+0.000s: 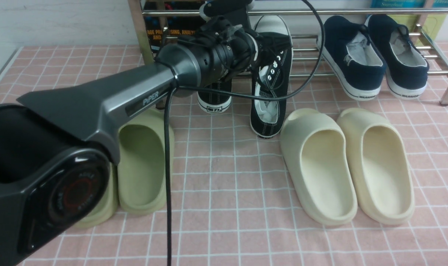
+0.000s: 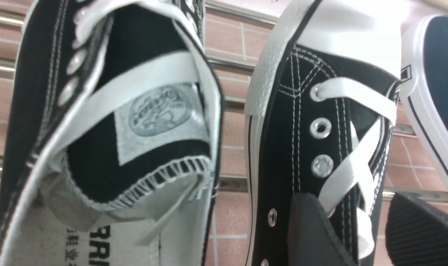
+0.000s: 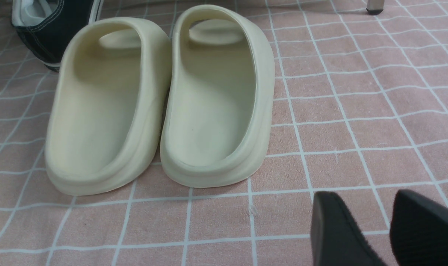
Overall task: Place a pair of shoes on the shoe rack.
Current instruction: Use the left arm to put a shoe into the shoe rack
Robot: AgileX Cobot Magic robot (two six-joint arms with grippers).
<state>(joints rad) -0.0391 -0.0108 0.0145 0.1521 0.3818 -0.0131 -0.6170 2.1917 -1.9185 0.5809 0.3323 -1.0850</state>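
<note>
My left gripper's [image 2: 342, 229] fingers stand apart over the black sneaker [image 2: 275, 147], toe toward twelve o'clock on the rack [image 2: 233, 183]; I should lift straight clear, snagging no laces [image 2: 342, 177].

A broad open lane of checked cloth [image 1: 227, 192] is left between the green slides [image 1: 144, 166] and the cream slides [image 1: 320, 173]. Its far end is closed off by the right-hand black sneaker [image 1: 269, 88], whose heel juts out in front of the rack [image 1: 357, 12]. Only a narrow slot is left between the two black sneakers; between the right-hand one and the navy shoes [image 1: 360, 62], a wider gap is seen at the heels. Entry from above is clear of the rack's upper front tube, and the left-hand sneaker [image 1: 216, 96] is partly screened by the left arm [image 1: 142, 88].
</note>
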